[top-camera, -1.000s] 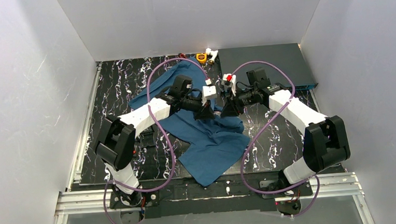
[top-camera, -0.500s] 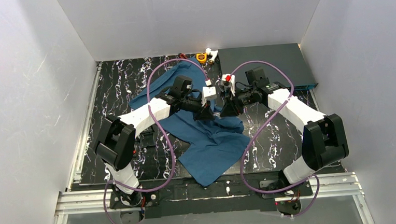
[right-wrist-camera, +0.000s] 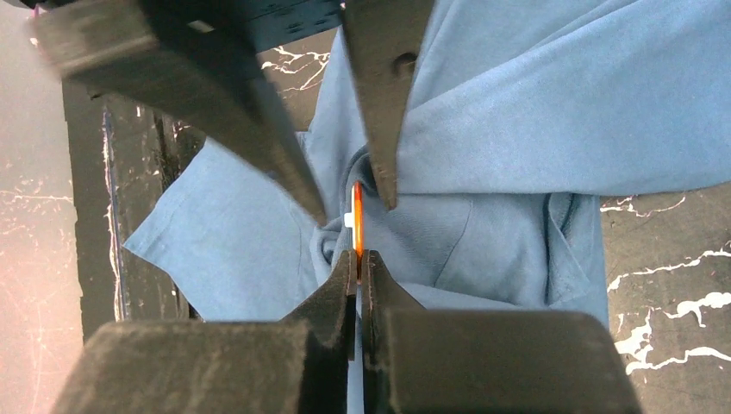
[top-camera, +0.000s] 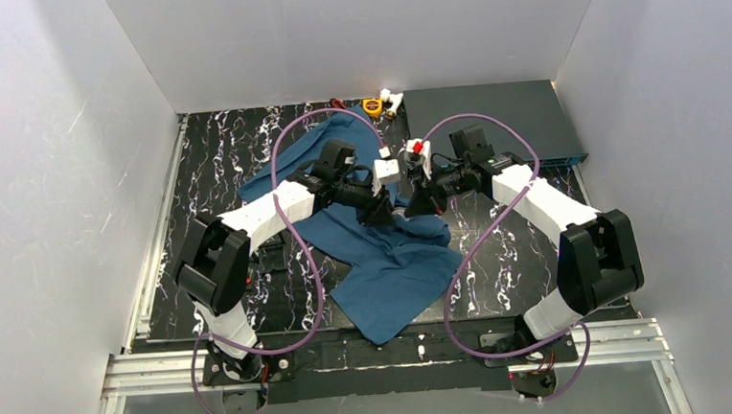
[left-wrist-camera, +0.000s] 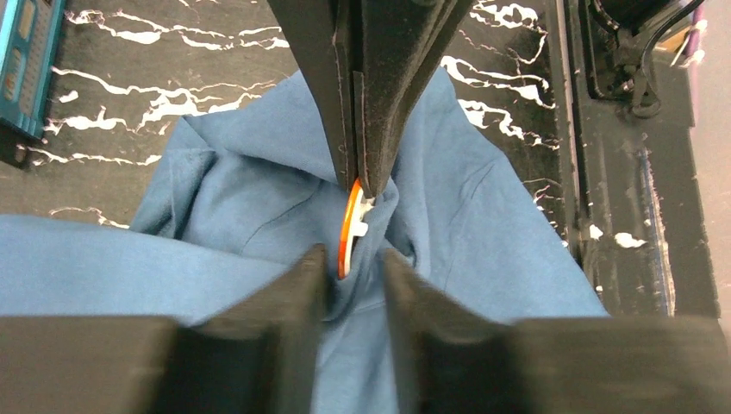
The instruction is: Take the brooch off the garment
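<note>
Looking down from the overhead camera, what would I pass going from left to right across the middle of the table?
Left arm's big black joint → left gripper → right gripper → right arm's big black joint.

The left arm (top-camera: pixel 271 211) and right arm (top-camera: pixel 537 202) angle inward, tips nearly meeting; left gripper (left-wrist-camera: pixel 353 258) parted, right gripper (right-wrist-camera: pixel 358 259) pinching the brooch (right-wrist-camera: pixel 357 217).
</note>
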Action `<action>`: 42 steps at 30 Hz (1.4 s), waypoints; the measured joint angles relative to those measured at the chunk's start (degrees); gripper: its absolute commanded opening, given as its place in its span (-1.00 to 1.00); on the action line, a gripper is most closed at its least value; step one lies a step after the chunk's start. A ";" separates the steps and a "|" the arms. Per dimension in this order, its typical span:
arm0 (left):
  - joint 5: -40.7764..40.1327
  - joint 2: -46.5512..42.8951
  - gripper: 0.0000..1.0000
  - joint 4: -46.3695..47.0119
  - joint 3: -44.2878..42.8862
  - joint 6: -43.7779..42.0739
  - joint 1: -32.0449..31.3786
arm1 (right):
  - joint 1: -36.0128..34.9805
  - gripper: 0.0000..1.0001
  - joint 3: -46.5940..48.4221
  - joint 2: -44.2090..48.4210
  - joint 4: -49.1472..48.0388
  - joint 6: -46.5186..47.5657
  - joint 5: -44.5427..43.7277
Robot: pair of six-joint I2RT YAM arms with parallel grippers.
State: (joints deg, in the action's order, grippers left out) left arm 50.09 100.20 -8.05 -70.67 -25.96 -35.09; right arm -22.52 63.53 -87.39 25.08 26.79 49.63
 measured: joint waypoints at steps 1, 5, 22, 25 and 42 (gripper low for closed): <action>-0.07 0.00 -0.05 -0.09 0.00 0.35 0.00 | 0.00 -0.97 -0.02 0.00 -0.02 -0.09 -0.20; -1.31 -1.40 0.21 0.44 0.52 3.34 0.46 | 0.13 -0.97 -0.20 0.02 -0.68 -2.93 -1.16; -8.76 -7.67 0.58 9.94 6.40 33.75 4.22 | 6.45 -0.97 -10.97 1.53 -17.29 -36.06 -6.10; -8.79 -5.22 0.58 10.69 5.09 37.73 4.09 | 6.43 -0.97 -10.97 1.95 -19.28 -38.53 -5.95; -10.23 1.31 0.39 12.33 -0.04 45.51 0.81 | 6.43 -0.97 -11.63 2.95 -22.25 -41.94 -5.88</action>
State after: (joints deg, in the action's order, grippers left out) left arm 39.86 101.51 4.27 -70.72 19.55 -34.28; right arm -16.10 51.90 -84.44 2.83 -15.16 43.75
